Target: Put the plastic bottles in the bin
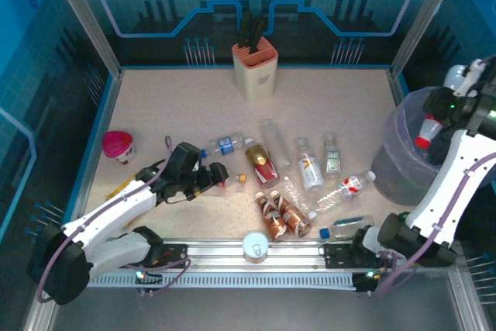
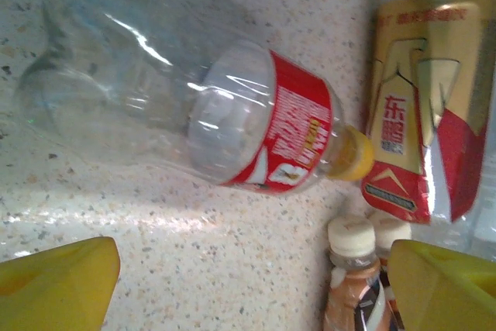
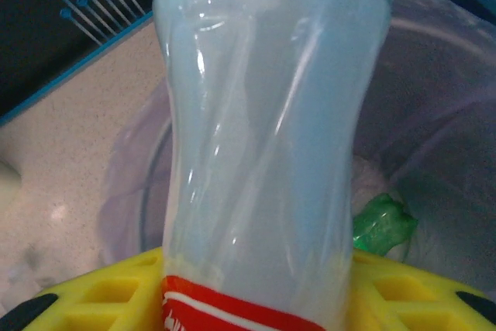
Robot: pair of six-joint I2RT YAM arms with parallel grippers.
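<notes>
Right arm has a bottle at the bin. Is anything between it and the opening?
Nothing visible stands in the way. The right gripper holds the white bottle above the bin, whose mouth is open. A green bottle lies low inside against the liner, probably too low to block a drop.

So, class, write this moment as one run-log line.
left gripper: open, over yellow-capped bottle on table | right gripper: shut on red-capped bottle, above bin
</notes>
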